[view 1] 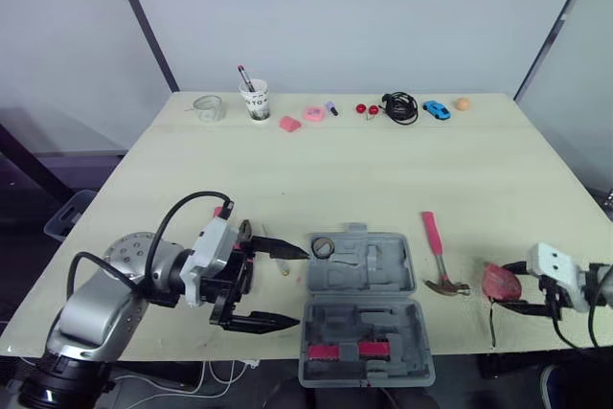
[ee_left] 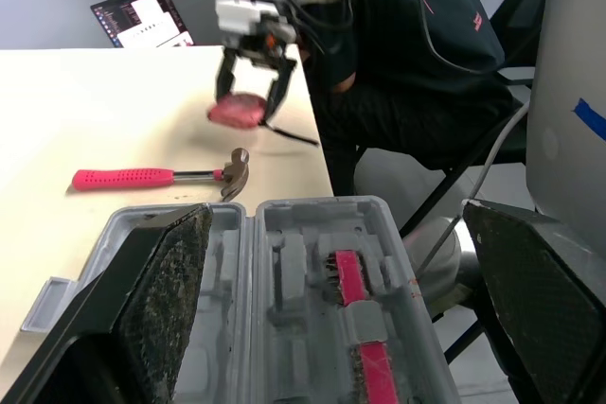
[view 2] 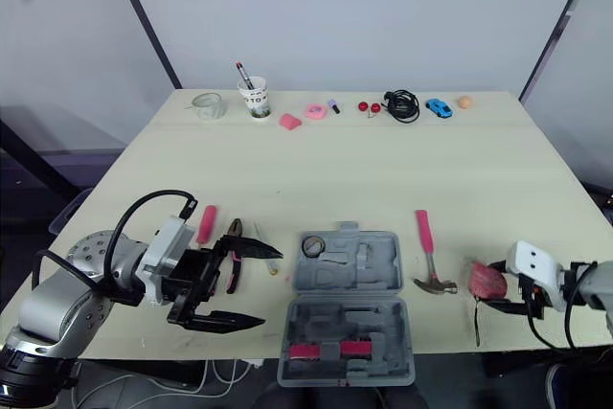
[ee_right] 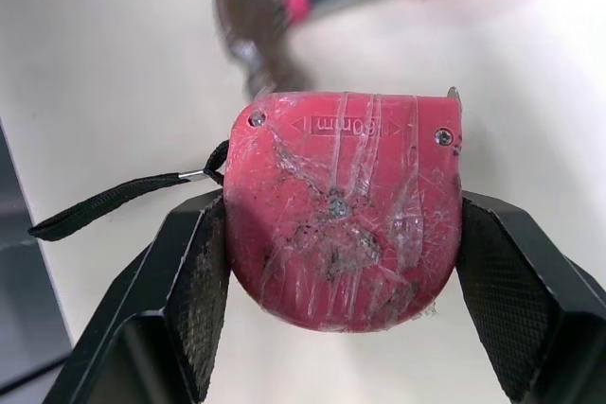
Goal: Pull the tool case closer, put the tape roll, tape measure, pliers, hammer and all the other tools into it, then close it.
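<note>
The two head views look forward and down from above the near edge, far enough back to take in the whole worktop (view 1: 383, 170). They share one scene, one view set slightly sideways from the other. The left wrist view sits low at the left claw (view 1: 304, 287), facing across the open tool case (view 1: 383, 265) toward the hammer (view 1: 433, 237) and the right claw (view 1: 500, 286) beyond. The right wrist view looks from very near at the tape measure (ee_right: 343, 210) clamped between its fingers, with the hammer's head just behind. Both wrist views share the hammer and the tape measure.
</note>
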`<state>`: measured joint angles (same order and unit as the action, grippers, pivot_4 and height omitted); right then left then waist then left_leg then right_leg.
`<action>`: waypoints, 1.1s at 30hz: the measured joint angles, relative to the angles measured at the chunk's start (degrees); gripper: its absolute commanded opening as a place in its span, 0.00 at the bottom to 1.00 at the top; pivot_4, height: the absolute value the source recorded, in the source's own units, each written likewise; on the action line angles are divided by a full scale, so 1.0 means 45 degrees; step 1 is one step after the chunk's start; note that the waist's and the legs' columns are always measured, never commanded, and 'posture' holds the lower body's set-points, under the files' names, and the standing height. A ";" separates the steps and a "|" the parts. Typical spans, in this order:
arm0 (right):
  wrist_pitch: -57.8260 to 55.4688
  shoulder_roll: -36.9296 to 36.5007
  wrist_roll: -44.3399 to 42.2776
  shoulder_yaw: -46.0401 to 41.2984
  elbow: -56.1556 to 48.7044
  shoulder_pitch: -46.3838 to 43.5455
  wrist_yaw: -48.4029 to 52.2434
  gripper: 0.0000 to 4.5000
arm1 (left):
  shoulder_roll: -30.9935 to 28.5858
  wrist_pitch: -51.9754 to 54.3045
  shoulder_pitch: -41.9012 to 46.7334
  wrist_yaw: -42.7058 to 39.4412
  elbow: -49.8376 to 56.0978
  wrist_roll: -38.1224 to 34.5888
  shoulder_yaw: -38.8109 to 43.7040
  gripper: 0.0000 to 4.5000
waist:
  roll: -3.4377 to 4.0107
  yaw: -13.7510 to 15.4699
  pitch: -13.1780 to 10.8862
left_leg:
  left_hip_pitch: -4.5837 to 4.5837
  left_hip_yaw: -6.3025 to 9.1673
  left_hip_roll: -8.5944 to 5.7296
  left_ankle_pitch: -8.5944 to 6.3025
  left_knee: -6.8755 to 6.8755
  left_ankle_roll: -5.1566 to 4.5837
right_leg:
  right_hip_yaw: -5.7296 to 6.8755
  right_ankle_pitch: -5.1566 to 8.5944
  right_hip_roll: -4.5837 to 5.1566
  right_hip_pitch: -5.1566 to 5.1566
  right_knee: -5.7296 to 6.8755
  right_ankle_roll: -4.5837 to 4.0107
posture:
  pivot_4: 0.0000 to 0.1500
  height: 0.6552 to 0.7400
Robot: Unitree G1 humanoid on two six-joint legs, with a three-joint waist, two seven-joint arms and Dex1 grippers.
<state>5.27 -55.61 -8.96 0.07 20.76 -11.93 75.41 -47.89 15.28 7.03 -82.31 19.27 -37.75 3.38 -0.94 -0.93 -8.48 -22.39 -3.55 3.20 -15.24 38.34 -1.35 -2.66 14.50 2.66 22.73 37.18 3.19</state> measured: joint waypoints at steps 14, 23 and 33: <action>-0.5122 0.1443 0.0776 0.3462 -0.3699 -0.4745 0.0779 0.65 | 0.0677 -0.0121 -0.0164 0.1148 -0.0380 0.0083 0.0234 1.00 | -0.0010 0.0149 -0.0005 | -0.0065 0.0035 0.0000 0.0000 0.0001 0.0000 | 0.0045 0.0000 0.0004 0.0025 -0.0022 -0.0001 | 1.00 1.00; -0.6066 0.2676 0.2515 0.5464 -0.2986 -0.6545 0.0653 0.65 | 0.0674 -0.0153 -0.0921 0.1850 -0.0391 0.0099 0.0989 1.00 | -0.0012 -0.0015 -0.0007 | -0.0066 0.0020 0.0004 0.0000 0.0001 0.0001 | 0.0036 -0.0002 0.0004 0.0051 -0.0012 -0.0005 | 1.00 1.00; -0.7038 0.4368 0.3929 0.6905 -0.2239 -0.7584 0.0089 0.65 | 0.0621 -0.0255 -0.1375 0.2190 -0.0407 0.0143 0.1393 1.00 | -0.0021 0.0066 -0.0009 | -0.0087 0.0024 0.0001 0.0001 0.0002 0.0002 | 0.0042 -0.0023 0.0004 0.0088 0.0049 0.0034 | 1.00 1.00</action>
<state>-26.40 -35.96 8.72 31.14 10.69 -46.06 75.81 -45.10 14.13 0.84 -72.45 17.43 -37.10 9.65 -1.03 -0.64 -8.52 -22.78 -3.44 3.20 -15.24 38.35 -1.34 -2.47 14.39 2.68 23.13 37.40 3.34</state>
